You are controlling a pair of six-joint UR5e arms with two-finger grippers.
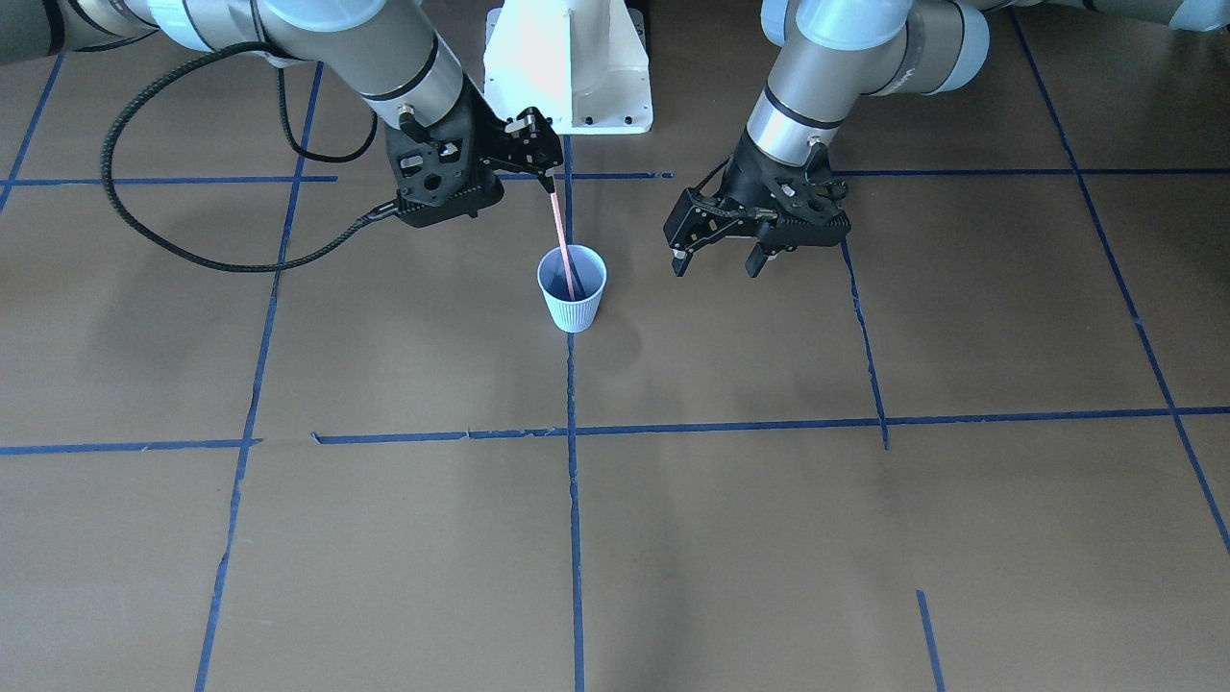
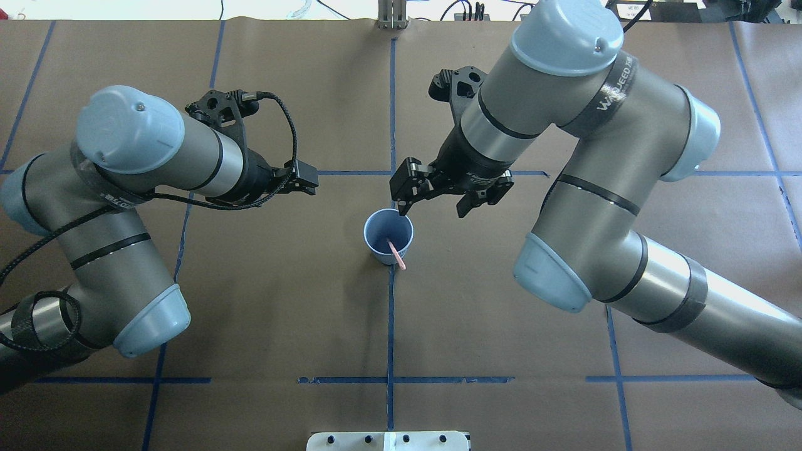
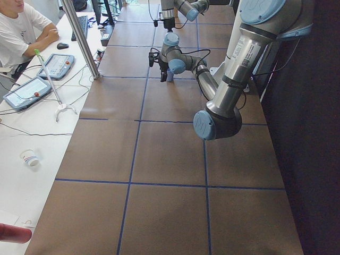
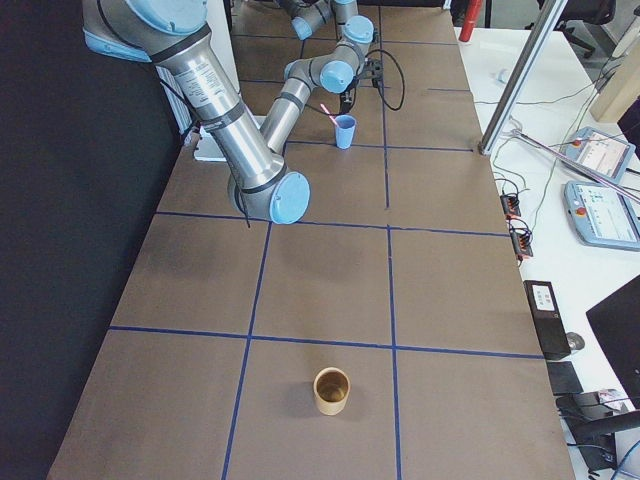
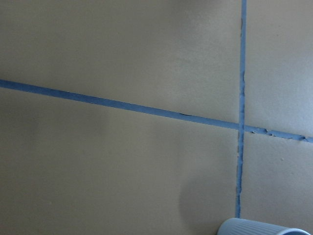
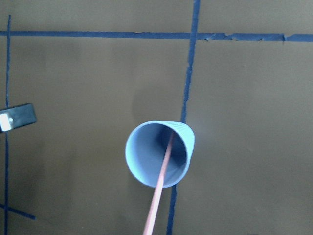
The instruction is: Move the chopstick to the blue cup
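The blue cup (image 1: 574, 303) stands upright on the brown table by the middle tape line, and also shows in the overhead view (image 2: 378, 227) and the right wrist view (image 6: 146, 156). The salmon-pink chopstick (image 1: 561, 235) stands in it and leans over the rim toward the robot (image 2: 397, 255) (image 6: 159, 193). No gripper holds it. My right gripper (image 2: 433, 208) (image 1: 538, 151) hangs open just above the cup. My left gripper (image 1: 716, 261) (image 2: 308, 178) is open and empty, off to the cup's side. Only part of the cup shows in the left wrist view.
The robot's white base (image 1: 567, 67) stands behind the cup. A black cable (image 1: 192, 255) loops from the right wrist back to the arm. A brown cup (image 4: 332, 390) stands far off toward the table's right end. Operators' desks with tablets (image 4: 600, 200) run along the far side.
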